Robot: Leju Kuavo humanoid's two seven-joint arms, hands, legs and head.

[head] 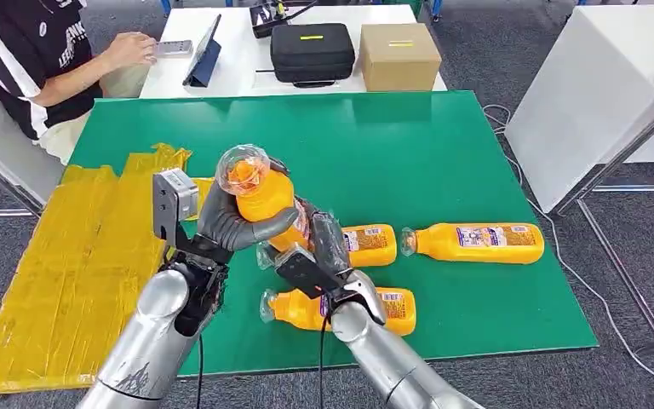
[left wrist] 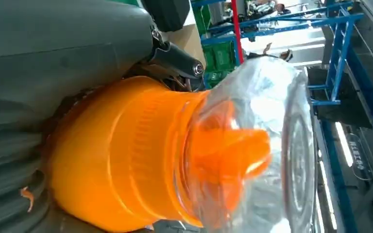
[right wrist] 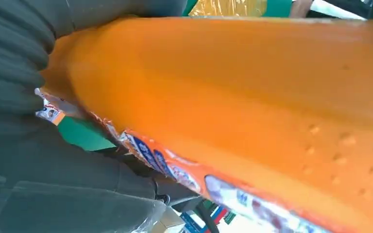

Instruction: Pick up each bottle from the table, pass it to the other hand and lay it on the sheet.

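An orange juice bottle (head: pixel 260 194) with a clear cap stands upright above the green table (head: pixel 443 145), cap up. My left hand (head: pixel 228 223) wraps its upper body just under the neck. My right hand (head: pixel 322 254) grips its lower, labelled part from the other side. The left wrist view shows the orange neck and clear cap (left wrist: pixel 233 155) next to my left hand (left wrist: pixel 53 73). In the right wrist view the bottle's body (right wrist: pixel 252 92) lies against my right hand (right wrist: pixel 34 165). To the left lies the yellow sheet (head: pixel 77 256), with no bottle on it.
Three more orange bottles lie on the table: one (head: pixel 373 244) just right of my hands, one (head: pixel 479 243) farther right, one (head: pixel 341 311) near the front edge. A person (head: pixel 43 60) sits at the back left. A black case (head: pixel 312 51) and a cardboard box (head: pixel 398 55) stand on a white table behind.
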